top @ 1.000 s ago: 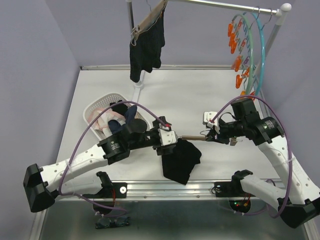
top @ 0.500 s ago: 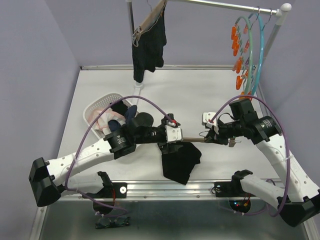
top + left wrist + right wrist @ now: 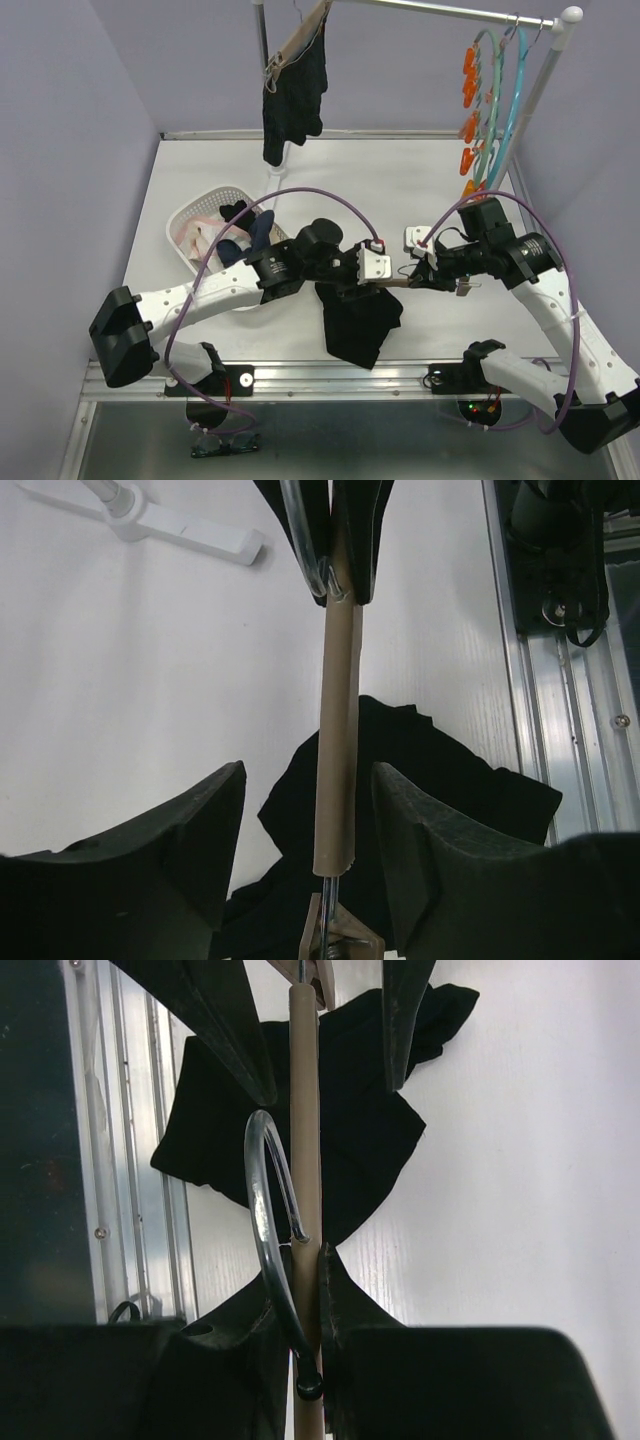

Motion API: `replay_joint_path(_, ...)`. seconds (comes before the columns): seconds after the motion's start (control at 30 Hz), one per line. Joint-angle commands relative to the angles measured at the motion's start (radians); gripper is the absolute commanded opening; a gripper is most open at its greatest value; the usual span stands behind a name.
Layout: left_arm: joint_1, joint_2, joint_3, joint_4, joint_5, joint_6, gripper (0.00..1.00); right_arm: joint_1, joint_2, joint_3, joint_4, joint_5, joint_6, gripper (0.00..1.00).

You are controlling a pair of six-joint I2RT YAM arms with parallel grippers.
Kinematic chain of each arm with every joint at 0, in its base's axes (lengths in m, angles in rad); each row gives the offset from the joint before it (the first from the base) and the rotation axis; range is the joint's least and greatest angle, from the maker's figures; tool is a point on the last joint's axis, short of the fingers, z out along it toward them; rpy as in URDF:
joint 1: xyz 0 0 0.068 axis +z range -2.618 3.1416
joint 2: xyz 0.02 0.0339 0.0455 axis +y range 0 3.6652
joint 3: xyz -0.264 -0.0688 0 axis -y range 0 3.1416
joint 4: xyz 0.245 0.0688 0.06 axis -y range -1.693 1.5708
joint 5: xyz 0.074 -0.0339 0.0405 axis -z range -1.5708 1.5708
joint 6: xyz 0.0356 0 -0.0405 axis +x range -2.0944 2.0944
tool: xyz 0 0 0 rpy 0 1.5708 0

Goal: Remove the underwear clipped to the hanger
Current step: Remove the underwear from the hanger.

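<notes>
No legible text, label, brand, number or sign was recorded in any of the three views.

Top view: small red and dark marks on the white casing behind the left gripper (image 3: 388, 283) and the right gripper (image 3: 412, 279) were too small to read.

Wrist views: the hanger (image 3: 338, 730) bar and the black underwear (image 3: 440, 770) below it showed plain, unprinted surfaces.
</notes>
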Motion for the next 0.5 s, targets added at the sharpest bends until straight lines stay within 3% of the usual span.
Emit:
replay_joint_path(0.0, -0.020, 0.004, 0.053, -0.012, 0.007, 0.000, 0.61, -0.007, -0.007, -0.007, 0.007, -0.046, -0.012, 0.01)
replay_joint_path(0.13, -0.029, 0.016, 0.056, -0.025, -0.009, 0.006, 0.51, -0.007, -0.005, -0.001, 0.007, -0.052, -0.013, 0.01)
replay_joint_path(0.27, -0.031, 0.017, 0.058, -0.025, -0.021, -0.001, 0.04, -0.007, -0.008, -0.010, 0.007, -0.059, -0.012, 0.01)
replay_joint_path(0.3, -0.031, 0.014, 0.058, -0.019, -0.028, -0.004, 0.00, -0.007, -0.010, -0.015, 0.008, -0.059, -0.012, 0.01)
replay_joint_path(0.4, -0.033, 0.002, 0.053, -0.014, -0.039, -0.021, 0.00, -0.008, -0.017, -0.017, 0.011, -0.054, -0.004, 0.02)
replay_joint_path(0.47, -0.031, -0.002, 0.052, -0.017, -0.045, -0.032, 0.00, -0.013, -0.025, -0.014, 0.020, -0.048, 0.005, 0.16)
